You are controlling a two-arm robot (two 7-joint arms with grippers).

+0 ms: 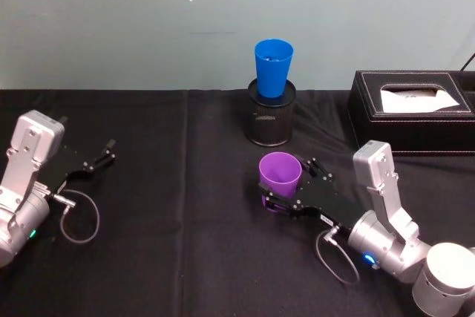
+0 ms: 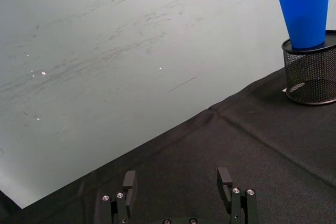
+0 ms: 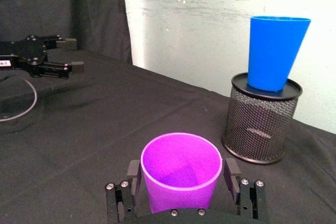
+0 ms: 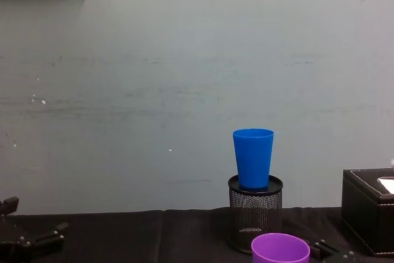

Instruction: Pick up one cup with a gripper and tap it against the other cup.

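Note:
The purple cup (image 1: 280,171) (image 3: 181,169) (image 4: 280,249) stands upright on the black cloth, right of centre. My right gripper (image 1: 286,183) (image 3: 182,174) is open, one finger close on each side of this cup. The blue cup (image 1: 273,64) (image 2: 306,17) (image 3: 275,51) (image 4: 253,155) sits upright on the flat, closed top of a black mesh holder (image 1: 271,120) (image 3: 260,119) farther back, near the wall. My left gripper (image 1: 100,155) (image 2: 177,179) rests open and empty at the table's left side, far from both cups.
A black tissue box (image 1: 412,109) (image 4: 369,214) stands at the back right, beside the mesh holder. A pale wall runs along the table's far edge. Black cloth (image 1: 178,206) covers the table between the two arms.

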